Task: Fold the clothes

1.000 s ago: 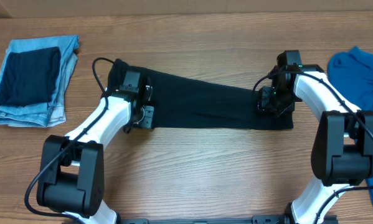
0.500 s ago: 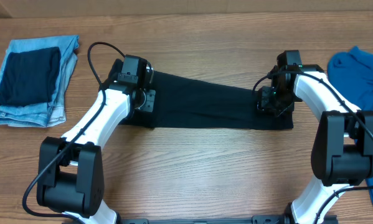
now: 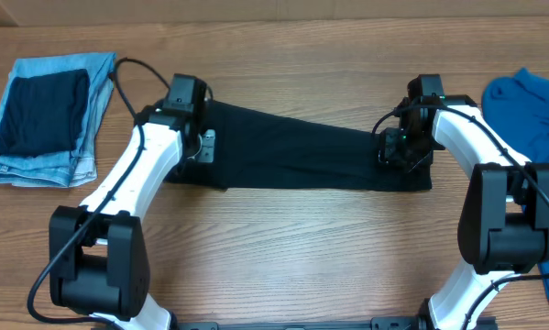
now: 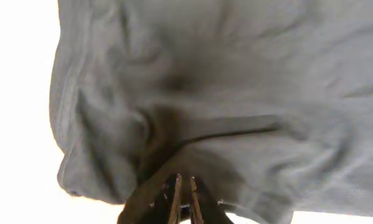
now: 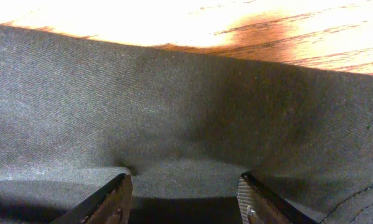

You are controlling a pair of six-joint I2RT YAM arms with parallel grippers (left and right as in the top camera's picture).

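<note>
The large plain black pair of trousers is lying as a long folded band across the middle of the wooden tabletop [image 3: 301,247], running left to right between the two arms. The left arm [image 3: 141,174] is reaching over the band's left end. The left jaws are sitting pressed together there, pinching a small ridge of cloth, and in the wrist view the fabric is puckering and creasing right toward the tips. The right arm [image 3: 466,128] is leaning over the band's right end. The right jaws are standing apart, tips pushing down into the black trousers with a soft bulge rising between them, not clamping anything. Up close the cloth is looking matte with a fine grain. Near the far left corner, folded light-blue denim jeans [image 3: 95,92] are resting with a dark navy folded cloth [image 3: 40,115] lying on top. A bright blue crumpled garment [image 3: 531,115] is sitting at the right edge.
</note>
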